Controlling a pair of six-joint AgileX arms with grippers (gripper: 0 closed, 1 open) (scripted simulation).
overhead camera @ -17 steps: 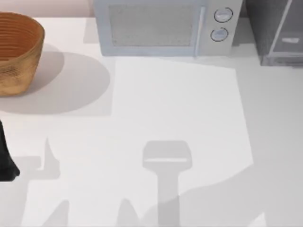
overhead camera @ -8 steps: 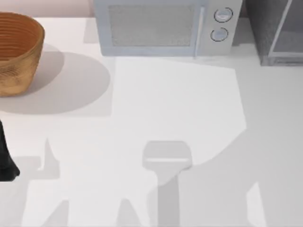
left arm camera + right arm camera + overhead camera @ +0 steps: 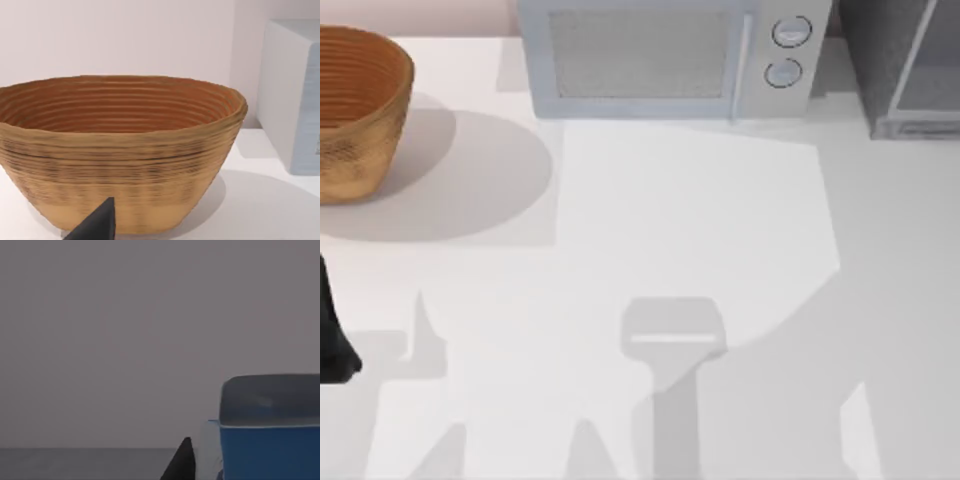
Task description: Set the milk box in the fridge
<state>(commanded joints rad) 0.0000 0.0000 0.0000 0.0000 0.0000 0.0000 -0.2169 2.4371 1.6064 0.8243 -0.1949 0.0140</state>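
Note:
In the right wrist view the milk box (image 3: 270,440) is very close, its blue top and a strip of white side showing. My right gripper (image 3: 240,467) is shut on it, one dark finger (image 3: 181,464) lying against the white side. Plain grey surfaces lie behind the carton. The fridge (image 3: 905,65), dark grey with a pale frame and a glassy panel, stands at the table's far right corner. My left arm (image 3: 332,345) is parked at the left edge of the table, facing the basket.
A woven basket (image 3: 355,105) sits at the far left and looms large as the basket (image 3: 120,150) in the left wrist view. A light grey microwave (image 3: 670,60) with two round knobs stands at the back middle, beside the fridge.
A pale shape seen behind the fridge's panel a second ago is gone. The arm's shadow on the right of the table has shifted. The left arm has not moved.

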